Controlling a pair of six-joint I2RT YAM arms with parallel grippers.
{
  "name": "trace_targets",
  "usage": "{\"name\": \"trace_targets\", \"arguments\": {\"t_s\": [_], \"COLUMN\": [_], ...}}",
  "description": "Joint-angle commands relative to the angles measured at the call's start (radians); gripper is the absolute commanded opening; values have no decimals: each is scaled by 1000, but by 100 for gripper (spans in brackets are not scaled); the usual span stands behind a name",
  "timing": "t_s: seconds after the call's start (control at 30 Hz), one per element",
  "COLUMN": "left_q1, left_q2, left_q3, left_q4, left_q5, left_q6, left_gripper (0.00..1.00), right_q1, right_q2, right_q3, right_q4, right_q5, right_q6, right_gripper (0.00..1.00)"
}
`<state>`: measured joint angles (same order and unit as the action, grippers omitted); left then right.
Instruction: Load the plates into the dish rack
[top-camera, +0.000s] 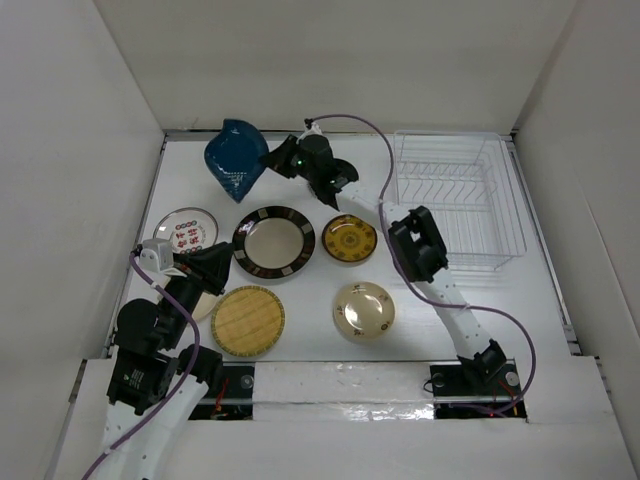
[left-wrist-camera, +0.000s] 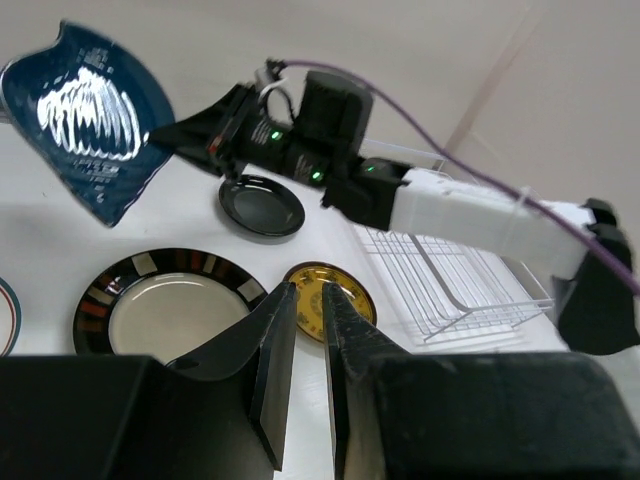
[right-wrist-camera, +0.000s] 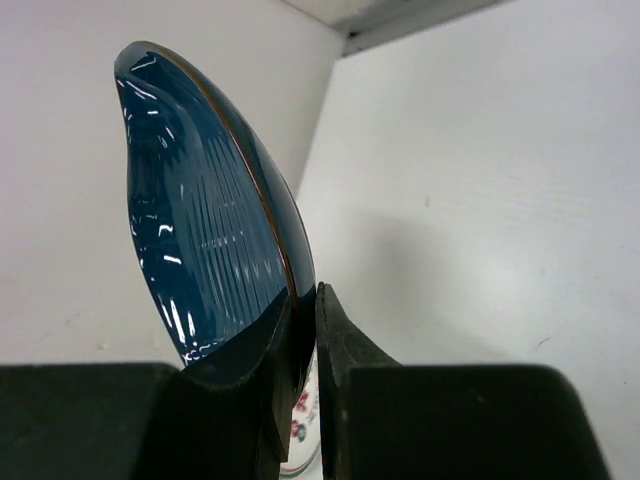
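status: rack (top-camera: 505, 200) holds no plate. bare wire prongs only, at far-right side of table (top-camera: 300, 350). so none loaded; judged: task barely begun.

r gripper (top-camera: 272, 160): clamped on rim of blue plate (top-camera: 237, 158). r wrist view shows both fingers pinching the rim, with the plate stood on edge and clear of the table. position is far-left corner, near the back wall, well apart from the rack. the other plates lie betw. the two. judged: first plate, lifted but not delivered. it needs carrying over to the right and slotting upright betw. prongs.

l gripper (top-camera: 222, 262): fingers near together, thin slit only, nothing in it. hangs at near-left, pointing toward striped plate (top-camera: 273, 241).

flat on table, to be loaded:
- striped plate, centre-left
- yellow plate (top-camera: 350, 238), just right of striped one
- cream plate (top-camera: 363, 309), nearer the arms, right of centre
- tan woven plate (top-camera: 247, 320), near-left
- white plate w/ red marks (top-camera: 185, 230), left edge, beside l arm
- black plate (left-wrist-camera: 262, 205): l wrist view shows it below the r arm, beyond the striped one. hidden in top view.
- pale disc edge (top-camera: 207, 303) next to l arm, poss. another plate. mostly covered, can't tell.

tally: 0 in rack, 1 in grip, 6 sure on table, maybe a 7th.

note: grip sits at one edge of the rim only, so the blue plate may swing or slip on the way over.
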<state>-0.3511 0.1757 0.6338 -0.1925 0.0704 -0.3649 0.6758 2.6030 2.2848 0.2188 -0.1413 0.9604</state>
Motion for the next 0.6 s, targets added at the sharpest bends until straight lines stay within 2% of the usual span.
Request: {"name": "trace_targets", "arguments": {"t_s": [0.0,0.17,0.23,0.37,0.4,0.57], "left_q1": [6,6,6,6,6,-5], "left_q2": [2,-19,-25,-48,-56,-103], "left_q3": [3,1,1,1,1,1], "left_q4": [44,44,42,44,47,47], "left_q5": [14,22,25,42,43,40], "left_q6": [3,3,3,6,7,12], "left_gripper": [14,15,15,15,15,16], "right_q1": [-42,-160,-206,-333,-363,-590], "right_q2": [-291,-552,-682,-877,-914,-1113], "right_q3": [-65,-362,-462,-583,-602,-685], "right_q4": [271,196,105,-70,-134,-266], "right_q5": [-23,12,49,118,178,276], "right_q6": [-34,-219,-284,-448,-507,-620], "right_gripper": [0,0,0,0,0,0]}}
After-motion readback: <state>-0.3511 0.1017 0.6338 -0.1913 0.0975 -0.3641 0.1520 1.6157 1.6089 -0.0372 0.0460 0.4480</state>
